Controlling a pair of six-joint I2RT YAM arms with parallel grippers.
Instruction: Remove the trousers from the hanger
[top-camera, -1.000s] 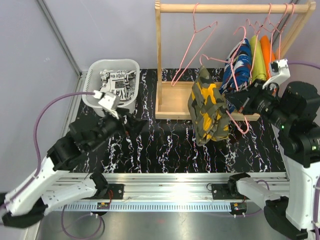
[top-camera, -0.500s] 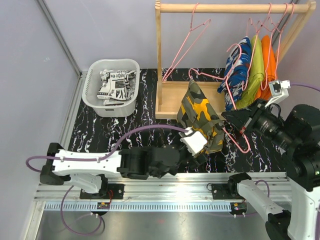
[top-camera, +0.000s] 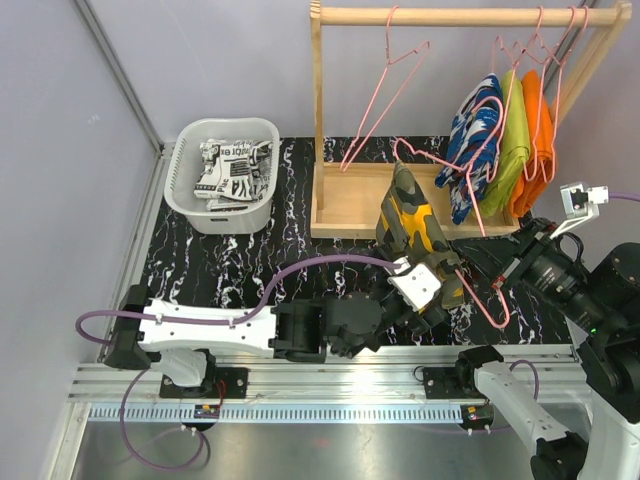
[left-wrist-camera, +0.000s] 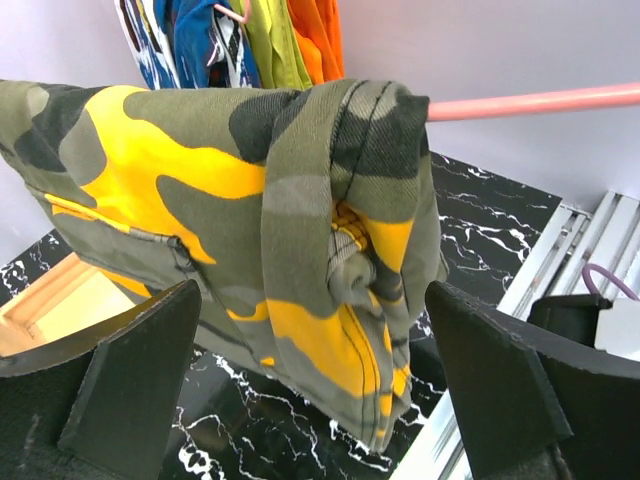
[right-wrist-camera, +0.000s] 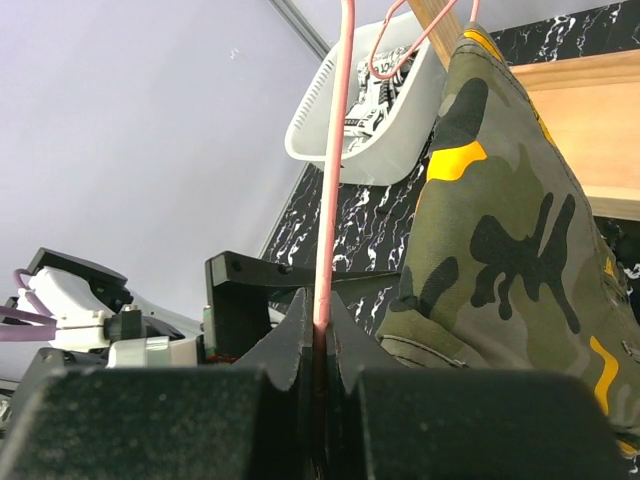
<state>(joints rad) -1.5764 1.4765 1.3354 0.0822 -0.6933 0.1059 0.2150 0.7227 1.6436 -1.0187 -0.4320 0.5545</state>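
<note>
Over the middle of the tabletop (top-camera: 200, 260), in front of the wooden rack (top-camera: 460, 16): one pair of olive camouflage trousers (left-wrist-camera: 300, 230) with yellow-orange patches. They are folded over the bar of a pink wire hanger (right-wrist-camera: 335, 150). That hanger is off the rail, its hook hanging free in front of the rack.

Right gripper (right-wrist-camera: 320, 335): fingers clenched on the pink wire of that hanger, holding it up with the camouflage trousers hanging just beside the grip.

Left gripper (left-wrist-camera: 312, 290): arm stretched low across the tabletop from the left. Its fingers are spread to their widest, one on either side of the hanging cloth, pinching nothing. Whether a finger brushes the fabric cannot be told.

At the right end of the rail: one pair of blue trousers with white-red print (top-camera: 478, 140), on a pink hanger. Next to it, further right, hang a plain lime-green garment (top-camera: 510, 140) and then a plain orange garment (top-camera: 540, 130).

Left of these on the rail: one empty pink hanger (top-camera: 387, 107), tilted.

At the far left of the tabletop: a pale grey basket (top-camera: 178, 165) with slotted walls. Inside it lies one pair of black-white-grey print trousers (top-camera: 232, 170), crumpled, with no hanger.
</note>
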